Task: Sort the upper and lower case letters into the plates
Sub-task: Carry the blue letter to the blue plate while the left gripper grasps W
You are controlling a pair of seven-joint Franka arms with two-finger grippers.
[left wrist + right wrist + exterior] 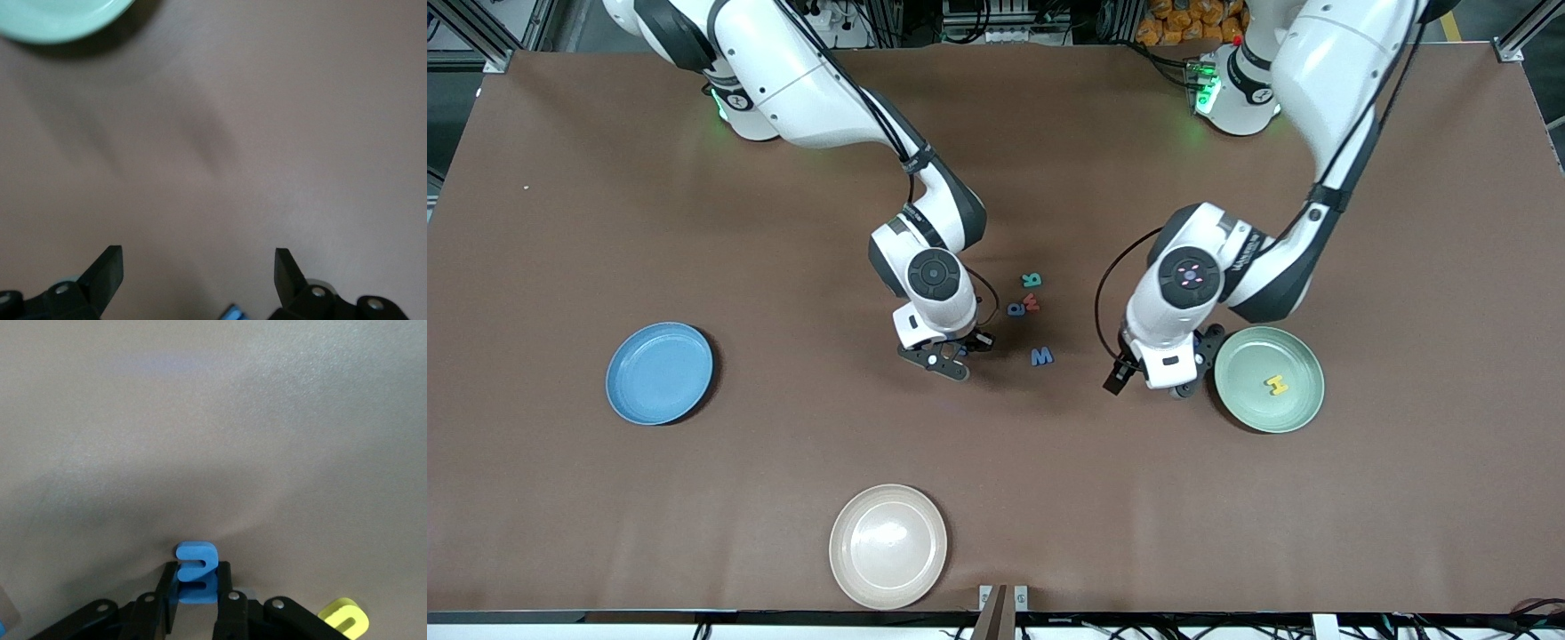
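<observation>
**One blue letter pinched between the right jaws**

A small blue foam letter (pixel 196 573) is clamped at the surface by the right gripper (pixel 951 354), near the loose letters (pixel 1032 304). Being light and soft, it is best pinched across its side edges. The left gripper (pixel 1156 378) is held wide open beside the green plate (pixel 1303 404).

Three plates on table (pixel 560 498): plate w/ H (pixel 1269 380) at left arm's end, H (pixel 1278 384) in it; empty plate (pixel 660 373) at right arm's end; third plate (pixel 888 546) nearest front cam, between them. Letter cluster (pixel 1029 296) mid-table, W (pixel 1042 356) just nearer cam. Right gripper (pixel 194 603) pinches a letter (pixel 196 573); left gripper (pixel 199 280) beside H plate.
</observation>
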